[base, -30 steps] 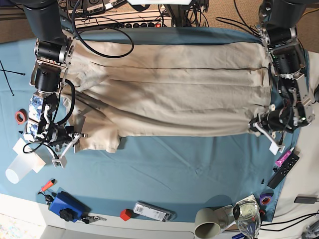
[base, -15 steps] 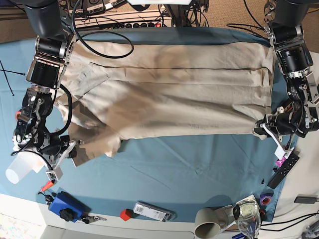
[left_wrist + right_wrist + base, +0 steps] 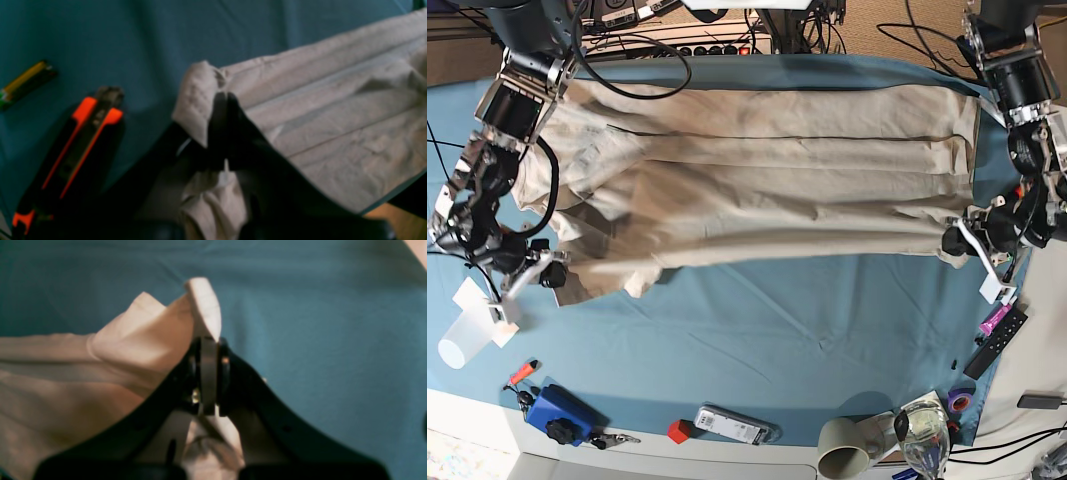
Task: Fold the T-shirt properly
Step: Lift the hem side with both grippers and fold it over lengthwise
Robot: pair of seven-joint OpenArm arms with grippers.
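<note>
At the T-shirt's (image 3: 777,215) near corners, both pincers (image 3: 222,133) (image 3: 210,376) clamped, angled inward

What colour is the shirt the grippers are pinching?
Plain beige; the T-shirt shows best in the base view.

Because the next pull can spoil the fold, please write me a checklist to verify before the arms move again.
1. Left gripper shut on the T-shirt: ok.
2. Right gripper shut on the T-shirt: ok, a bit of cloth rises past its fingertips.
3. Near edge straight between both grippers: not ok, a loose flap hangs beside the right gripper.
4. Black and orange cutter outside the left gripper's grip: ok, it lies beside it.
5. T-shirt not over the blue tool: ok.
6. Layers underneath free of creases: cannot tell, the top layer hides them.
</note>
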